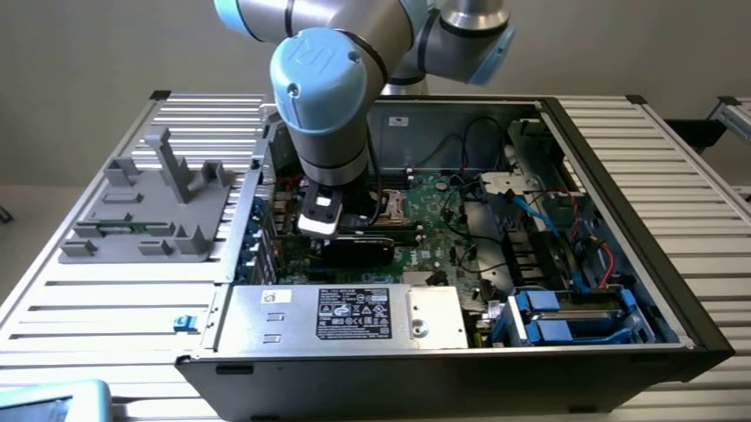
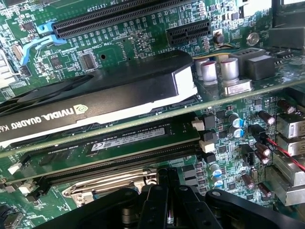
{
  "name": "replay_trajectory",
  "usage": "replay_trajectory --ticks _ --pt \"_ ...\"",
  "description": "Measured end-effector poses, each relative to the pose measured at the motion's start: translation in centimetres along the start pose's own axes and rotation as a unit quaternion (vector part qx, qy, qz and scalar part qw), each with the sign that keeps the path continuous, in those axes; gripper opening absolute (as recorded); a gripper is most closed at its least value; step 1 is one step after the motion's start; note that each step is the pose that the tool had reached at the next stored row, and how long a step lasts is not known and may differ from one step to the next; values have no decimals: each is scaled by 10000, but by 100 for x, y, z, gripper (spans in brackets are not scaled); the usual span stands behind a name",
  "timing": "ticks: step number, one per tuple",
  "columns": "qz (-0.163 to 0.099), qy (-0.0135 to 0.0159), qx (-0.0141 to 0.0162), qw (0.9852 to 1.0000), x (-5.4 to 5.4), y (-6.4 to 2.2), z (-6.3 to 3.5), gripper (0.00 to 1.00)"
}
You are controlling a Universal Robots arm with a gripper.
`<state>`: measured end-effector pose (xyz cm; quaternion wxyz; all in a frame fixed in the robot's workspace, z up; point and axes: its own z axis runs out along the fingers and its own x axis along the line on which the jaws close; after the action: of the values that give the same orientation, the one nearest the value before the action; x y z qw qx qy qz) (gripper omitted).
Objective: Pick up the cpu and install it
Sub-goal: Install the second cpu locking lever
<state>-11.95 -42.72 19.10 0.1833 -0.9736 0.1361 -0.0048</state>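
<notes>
Black gripper (image 2: 159, 202) hardware sits closest to the wrist camera, fingers drawn tight together and hanging just above the motherboard (image 2: 143, 43). Whether anything thin is pinched between the tips I can't tell; the cpu itself isn't something I can pick out. Right by the fingertips is a metal socket frame (image 2: 109, 186) with its lever and retention plate, so I'd judge the arm is working at the socket, either seating the chip or just having done so (a guess from position only). Just beyond the frame runs a memory stick (image 2: 128, 138) in its slot, and past that the black graphics card (image 2: 95, 102) stands on edge in its slot, which leaves the tool a fairly tight corridor to come down in, hence the near-vertical approach. In the exterior view the arm (image 1: 329, 114) reaches straight down into the open computer case (image 1: 610, 176), wrist over the middle of the board, behind the card and left of the cabling toward the exterior view's right. Power supply (image 1: 340, 312) box sits at the near edge of the case. Grey plastic fixture (image 1: 153, 207) with upright posts rests on the slatted table (image 1: 70, 308) outside the case on the exterior view's left, well apart from the gripper; it looks like a parts holder, and I see no chip on it.
</notes>
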Motion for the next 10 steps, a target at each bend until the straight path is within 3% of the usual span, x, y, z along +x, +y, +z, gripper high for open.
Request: replay_trajectory --ticks 5,10 --pt "-18 49 14 10000 -12 8 11 11" --pt "-22 58 17 10000 -34 19 9 11"
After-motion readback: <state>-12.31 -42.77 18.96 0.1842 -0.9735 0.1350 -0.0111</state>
